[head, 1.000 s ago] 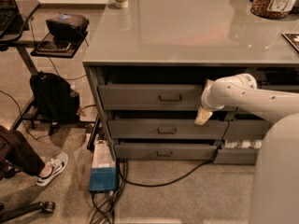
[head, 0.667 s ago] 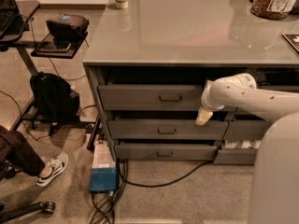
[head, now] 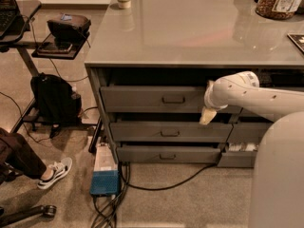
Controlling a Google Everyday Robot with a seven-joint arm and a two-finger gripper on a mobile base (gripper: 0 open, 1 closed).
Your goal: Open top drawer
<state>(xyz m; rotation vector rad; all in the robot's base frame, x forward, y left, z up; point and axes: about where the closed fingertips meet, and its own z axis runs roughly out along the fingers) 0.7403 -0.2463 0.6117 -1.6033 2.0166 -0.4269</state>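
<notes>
The top drawer sits just under the grey surface and looks little, if at all, pulled out, so I'd say nearly all the opening is left to do. The gripper hangs by the drawer's right end, apart from the central handle. The gripper is open.

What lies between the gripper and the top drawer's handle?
Only bare front of the top drawer, in the camera view; the gripper hangs right of its handle.
</notes>
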